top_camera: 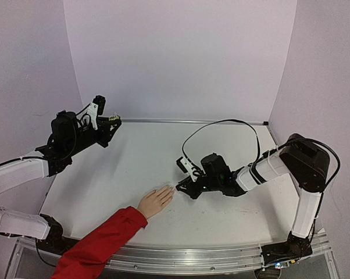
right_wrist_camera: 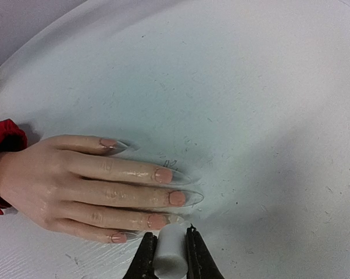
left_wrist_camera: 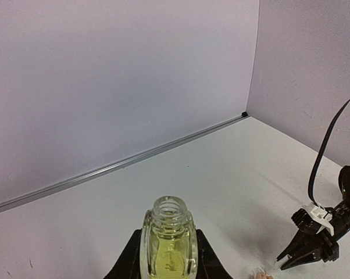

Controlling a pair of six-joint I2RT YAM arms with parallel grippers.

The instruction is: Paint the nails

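Note:
A peach-coloured hand [top_camera: 154,202] with a red sleeve [top_camera: 99,244] lies flat on the white table. Its nails [right_wrist_camera: 177,198] are pink with long clear tips. My right gripper [right_wrist_camera: 170,232] is shut on the white cap [right_wrist_camera: 169,256], just off the tip of the nail [right_wrist_camera: 156,221] nearest it. The brush under the cap is hidden. In the top view the right gripper [top_camera: 184,186] sits at the fingertips. My left gripper [left_wrist_camera: 168,232] is shut on the uncapped bottle [left_wrist_camera: 168,247] of yellow-green liquid, held upright at the back left [top_camera: 108,124].
The table [top_camera: 221,145] is bounded by pale purple walls with a metal strip [left_wrist_camera: 122,163] along the back edge. A black cable [top_camera: 221,125] loops over the right arm. The right arm's elbow [top_camera: 306,163] stands near the right wall.

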